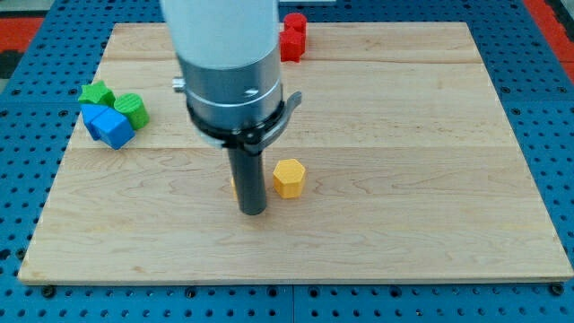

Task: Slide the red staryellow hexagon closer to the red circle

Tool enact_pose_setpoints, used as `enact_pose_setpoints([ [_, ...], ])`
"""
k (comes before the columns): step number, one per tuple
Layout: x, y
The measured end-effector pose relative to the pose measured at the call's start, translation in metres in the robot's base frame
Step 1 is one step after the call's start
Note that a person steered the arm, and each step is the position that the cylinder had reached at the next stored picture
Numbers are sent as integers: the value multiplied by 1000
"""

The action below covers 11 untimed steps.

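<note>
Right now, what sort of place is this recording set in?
Probably a robotics lab bench: a wooden board lies on a blue perforated table, small coloured blocks such as the yellow hexagon sit on it, and my tip rests just to that hexagon's left in the view.

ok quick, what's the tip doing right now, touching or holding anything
My tip: holds nothing, since it is a plain rod. It sits just to the view's left of the yellow hexagon; contact cannot be told. A sliver of another yellow piece shows behind the rod.
</note>
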<state>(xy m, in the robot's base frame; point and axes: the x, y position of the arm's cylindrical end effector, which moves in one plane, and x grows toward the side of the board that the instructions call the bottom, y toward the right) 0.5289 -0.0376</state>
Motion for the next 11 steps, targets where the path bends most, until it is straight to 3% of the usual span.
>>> enact_pose_setpoints([
  [2, -16, 36],
  [3, 9, 50],
  [4, -25, 64],
  [6, -166, -11],
  [7, -215, -22],
  [8, -236, -12],
  [10, -258, -47],
  [11, -272, -19],
])
